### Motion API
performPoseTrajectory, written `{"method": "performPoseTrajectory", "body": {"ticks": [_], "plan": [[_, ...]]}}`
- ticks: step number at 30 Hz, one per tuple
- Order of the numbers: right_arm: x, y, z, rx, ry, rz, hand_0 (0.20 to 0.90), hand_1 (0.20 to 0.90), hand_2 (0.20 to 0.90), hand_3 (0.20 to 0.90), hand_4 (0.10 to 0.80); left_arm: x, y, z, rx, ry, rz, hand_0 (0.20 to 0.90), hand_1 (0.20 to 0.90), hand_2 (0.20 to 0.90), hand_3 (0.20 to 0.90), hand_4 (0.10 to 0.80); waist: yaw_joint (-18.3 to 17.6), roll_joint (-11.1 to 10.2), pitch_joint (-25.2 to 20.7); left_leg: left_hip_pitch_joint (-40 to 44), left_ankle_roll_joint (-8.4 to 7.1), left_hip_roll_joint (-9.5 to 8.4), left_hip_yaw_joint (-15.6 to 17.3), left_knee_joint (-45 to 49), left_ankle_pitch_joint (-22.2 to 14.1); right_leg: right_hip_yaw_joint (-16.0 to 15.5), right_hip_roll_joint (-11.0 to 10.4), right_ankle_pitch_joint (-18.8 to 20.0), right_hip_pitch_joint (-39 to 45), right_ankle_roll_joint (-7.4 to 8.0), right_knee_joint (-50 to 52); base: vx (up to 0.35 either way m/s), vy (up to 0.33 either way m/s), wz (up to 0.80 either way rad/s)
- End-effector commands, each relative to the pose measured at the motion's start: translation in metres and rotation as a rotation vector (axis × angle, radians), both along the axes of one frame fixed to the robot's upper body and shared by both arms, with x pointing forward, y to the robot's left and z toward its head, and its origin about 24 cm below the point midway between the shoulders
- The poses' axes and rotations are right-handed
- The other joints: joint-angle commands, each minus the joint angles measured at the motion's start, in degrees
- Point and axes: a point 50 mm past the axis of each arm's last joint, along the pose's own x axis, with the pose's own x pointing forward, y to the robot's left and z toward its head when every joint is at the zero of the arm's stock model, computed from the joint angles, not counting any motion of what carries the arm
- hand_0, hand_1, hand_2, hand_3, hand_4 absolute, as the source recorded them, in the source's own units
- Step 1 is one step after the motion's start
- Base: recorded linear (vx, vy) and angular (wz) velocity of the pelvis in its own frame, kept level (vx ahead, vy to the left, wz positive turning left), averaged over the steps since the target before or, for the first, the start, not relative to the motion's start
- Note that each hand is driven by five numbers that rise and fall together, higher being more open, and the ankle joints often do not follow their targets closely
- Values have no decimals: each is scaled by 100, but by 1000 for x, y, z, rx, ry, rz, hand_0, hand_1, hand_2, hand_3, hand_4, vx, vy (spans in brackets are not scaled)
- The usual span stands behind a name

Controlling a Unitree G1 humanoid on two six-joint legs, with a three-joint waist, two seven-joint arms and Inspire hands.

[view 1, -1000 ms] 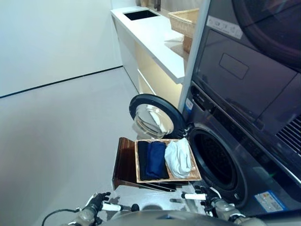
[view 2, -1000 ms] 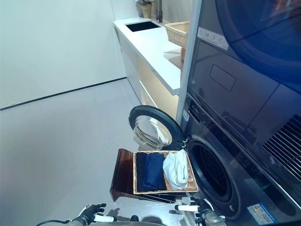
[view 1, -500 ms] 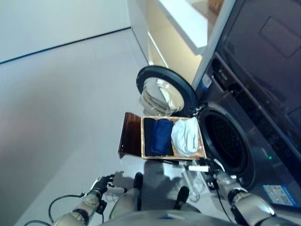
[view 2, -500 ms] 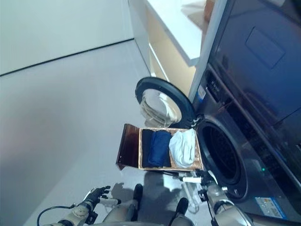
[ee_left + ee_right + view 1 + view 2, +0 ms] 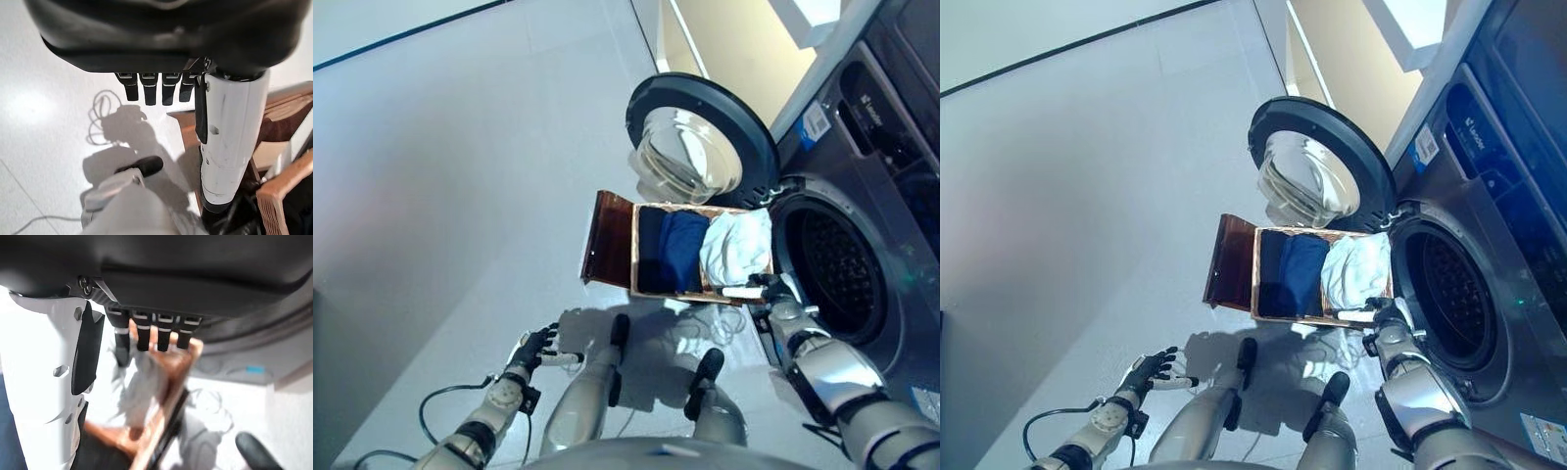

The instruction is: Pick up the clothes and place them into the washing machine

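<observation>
My right hand (image 5: 1383,321) hangs at the near edge of the wicker basket (image 5: 1255,284), by its corner nearest the washing machine (image 5: 1489,245); its fingers (image 5: 146,335) are straight and hold nothing. My left hand (image 5: 1148,372) hangs over the floor (image 5: 1087,196), well apart from the basket, fingers (image 5: 151,88) relaxed and empty. The clothes lie in the basket: a white garment (image 5: 1356,271) at the end nearest the machine's drum opening (image 5: 1449,299), a blue garment (image 5: 1302,274) in the middle, a darker one (image 5: 1271,269) beside it. The basket rests on a brown stand (image 5: 1231,261). The machine's round door (image 5: 1317,166) stands swung wide just beyond the basket.
</observation>
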Motion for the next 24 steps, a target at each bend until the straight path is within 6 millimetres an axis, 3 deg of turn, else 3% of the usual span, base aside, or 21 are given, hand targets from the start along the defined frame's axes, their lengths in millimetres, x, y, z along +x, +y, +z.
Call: {"method": "performPoseTrajectory", "body": {"ticks": [1,6,12,24], "plan": [[37,-11,52,-132,-172,23,900,900,900,900,800,10,19,11,78,-67,8,900,900,900,900,800,15,-309,126,-578,-285,-137,25,895,-753,366,-223,181,811,103,-928,0,0,0],[39,-5,50,-170,-151,74,900,900,900,900,800,6,23,6,110,-31,51,900,900,900,900,800,-106,-395,64,-518,-264,-121,57,868,-779,480,-198,222,773,110,-936,-11,10,-3],[38,-10,54,-181,-143,61,900,900,900,900,800,6,19,4,95,-28,45,900,900,900,900,800,-186,-406,78,-428,-253,-68,93,773,-732,554,-166,248,735,92,-920,-19,9,-9],[28,4,30,-145,-81,110,900,900,900,900,800,-6,20,-5,103,51,72,900,900,900,900,800,-359,-503,-64,-210,-257,39,129,732,-756,658,-80,193,810,65,-902,0,-5,-5]]}}
